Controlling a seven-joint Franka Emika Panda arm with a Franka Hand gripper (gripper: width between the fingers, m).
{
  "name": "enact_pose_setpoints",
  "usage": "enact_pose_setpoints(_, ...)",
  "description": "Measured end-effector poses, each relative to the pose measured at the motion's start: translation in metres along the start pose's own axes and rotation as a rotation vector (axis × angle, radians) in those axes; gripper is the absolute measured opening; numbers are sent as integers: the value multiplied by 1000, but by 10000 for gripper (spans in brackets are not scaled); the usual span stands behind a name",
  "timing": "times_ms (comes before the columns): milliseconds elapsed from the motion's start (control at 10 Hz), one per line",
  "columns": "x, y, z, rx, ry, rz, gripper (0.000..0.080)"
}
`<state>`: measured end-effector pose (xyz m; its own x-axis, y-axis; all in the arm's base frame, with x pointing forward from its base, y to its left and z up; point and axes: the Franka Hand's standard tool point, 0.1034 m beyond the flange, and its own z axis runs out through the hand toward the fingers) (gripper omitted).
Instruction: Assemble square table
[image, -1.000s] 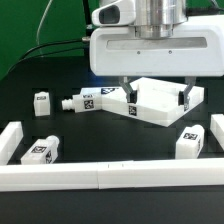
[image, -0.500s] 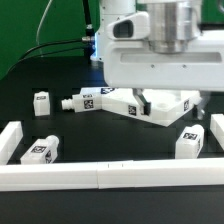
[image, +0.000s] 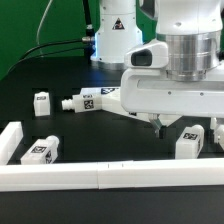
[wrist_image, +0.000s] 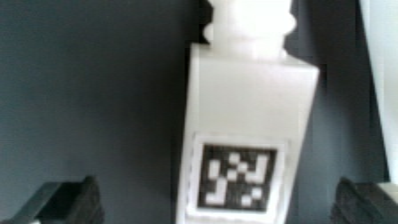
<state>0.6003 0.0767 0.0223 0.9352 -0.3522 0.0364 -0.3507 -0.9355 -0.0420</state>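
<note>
- Exterior view: the gripper (image: 188, 129) hangs at four o'clock, jaws spread wide, holding nothing.
- Its fingers (image: 159, 125) stand on either side of the near leg (image: 190, 144) and a little above it. No contact shows.
- The near leg is a short white block with a tag on top, just behind the wall (image: 100, 178).
- The slab (image: 118, 103) lies near the centre, mostly hidden behind the gripper body.
- The lying leg (image: 85, 100) is at ten o'clock on its side, peg pointing away from the slab. I cannot tell whether they touch.
- The upright leg (image: 41, 103) stands at nine o'clock, and the corner leg (image: 40, 151) lies at eight o'clock.
- Wrist view: the picture is blurred. The near leg (wrist_image: 246, 110) lies lengthwise between the fingertips (wrist_image: 71, 200), tag up, with its peg at the far end.
- The gripper (wrist_image: 222, 203) is wide open, with dark table showing between each fingertip and the leg.
</note>
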Motion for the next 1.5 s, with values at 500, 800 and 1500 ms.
enact_pose_setpoints(500, -5, 1, 9, -2, -2, -8, 343)
enact_pose_setpoints(800, -13, 1, -4, 1, 1, -15, 279)
enact_pose_setpoints(1500, -78, -24, -55, 9, -4, -56, 281)
